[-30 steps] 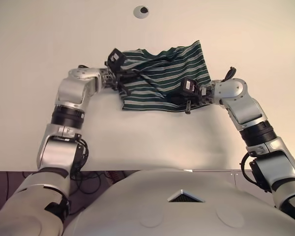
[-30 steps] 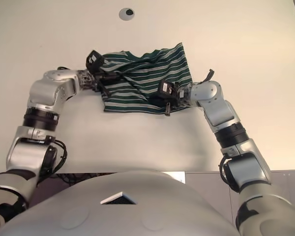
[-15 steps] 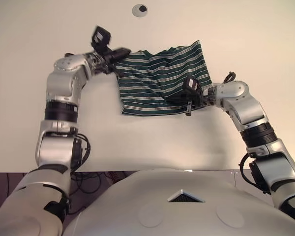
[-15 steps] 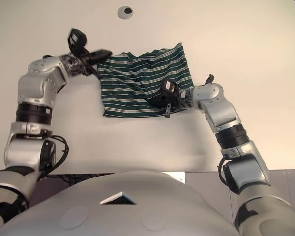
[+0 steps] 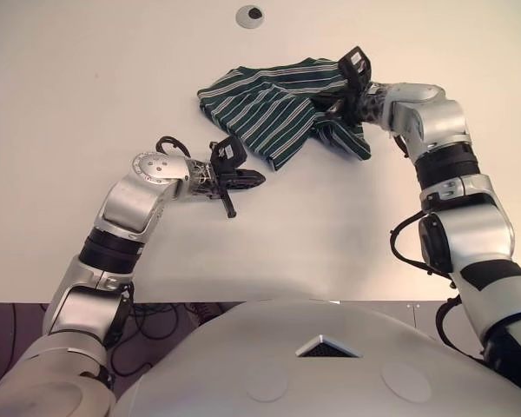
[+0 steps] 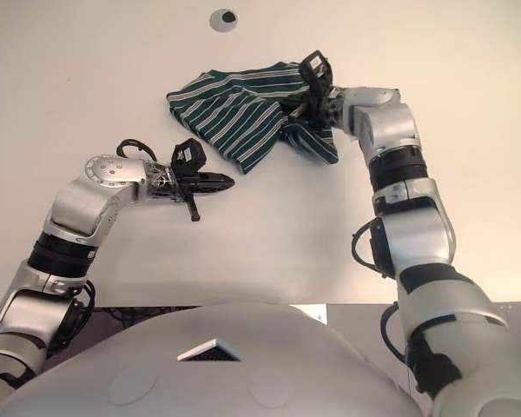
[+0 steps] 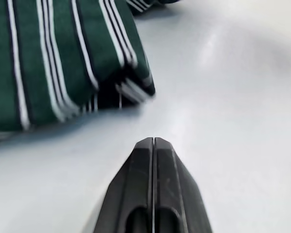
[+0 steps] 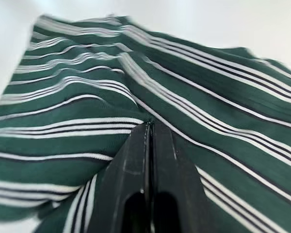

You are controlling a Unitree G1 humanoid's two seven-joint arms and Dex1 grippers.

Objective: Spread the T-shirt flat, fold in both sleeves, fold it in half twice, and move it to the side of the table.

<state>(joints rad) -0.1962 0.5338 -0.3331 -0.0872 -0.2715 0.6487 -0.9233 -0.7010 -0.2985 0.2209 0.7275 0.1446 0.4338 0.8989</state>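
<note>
Nearest on the white table (image 5: 330, 226), the left pincer (image 5: 253, 177) lay low over the surface with its fingers pressed together and holding nothing. Its tip pointed toward 2 o'clock, just short of the T-shirt's near corner and apart from it. Beyond it, the green striped T-shirt (image 5: 260, 100) sat around 12 o'clock on the far half of the table. It was bunched and partly doubled over rather than flat, and its near corner showed several stacked layers with hemmed edges. At the shirt's 3 o'clock side the right pincer (image 5: 337, 102) was clamped on a pinch of the cloth, with the fabric gathered and drawn up toward it. Farthest off, at 12 o'clock, a round cable port (image 5: 250, 16) was set into the table. The shirt looked like a light, limp knit that would sag and crease wherever it was unsupported. Its layers would probably slide over one another, so a pull from a single point would likely drag it into a rope instead of spreading it. The firmer holds appeared to be the hemmed corners, taken through every layer and well apart from each other, with the stacked near corner the handiest for the free pincer.
</note>
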